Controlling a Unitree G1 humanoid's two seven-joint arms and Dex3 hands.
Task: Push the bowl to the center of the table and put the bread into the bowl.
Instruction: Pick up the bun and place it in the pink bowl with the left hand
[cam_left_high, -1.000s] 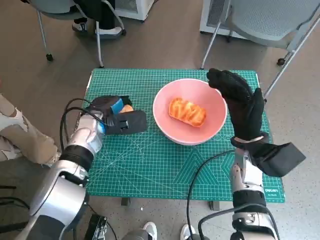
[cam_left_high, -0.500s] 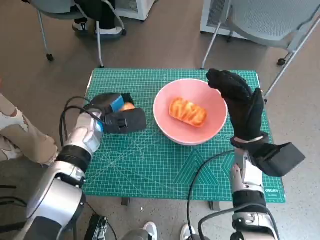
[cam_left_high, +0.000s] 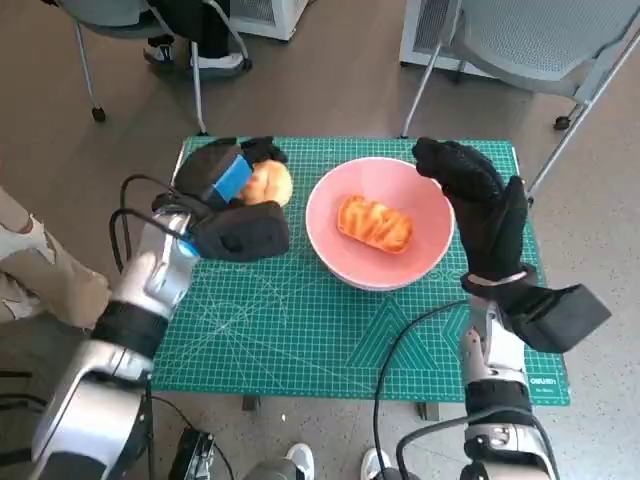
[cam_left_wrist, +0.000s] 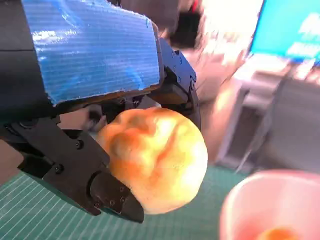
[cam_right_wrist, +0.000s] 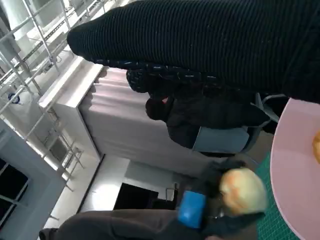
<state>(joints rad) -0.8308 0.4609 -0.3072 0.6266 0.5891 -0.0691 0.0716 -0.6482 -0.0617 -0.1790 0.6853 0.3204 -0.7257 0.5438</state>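
Observation:
A pink bowl (cam_left_high: 420, 262) stands near the middle of the green mat and holds one glazed bread (cam_left_high: 375, 223). My left hand (cam_left_high: 225, 178) is raised to the left of the bowl and grips a round golden bread roll (cam_left_high: 268, 184). In the left wrist view the bread roll (cam_left_wrist: 156, 157) sits between the black fingers (cam_left_wrist: 95, 185), with the bowl's rim (cam_left_wrist: 240, 200) close by. My right hand (cam_left_high: 480, 210), gloved, stands upright with its fingers together against the bowl's right rim, holding nothing. The right wrist view shows the bread roll (cam_right_wrist: 242, 190) and the bowl (cam_right_wrist: 295, 165).
The green cutting mat (cam_left_high: 300, 320) covers the small table. Chair legs (cam_left_high: 200, 90) stand on the floor behind the table, a grey chair (cam_left_high: 540, 40) at the back right. A person's leg (cam_left_high: 30, 260) shows at the left edge.
My left hand has risen off the mat with the bread roll and moved away and toward the bowl. The right hand and bowl have stayed put.

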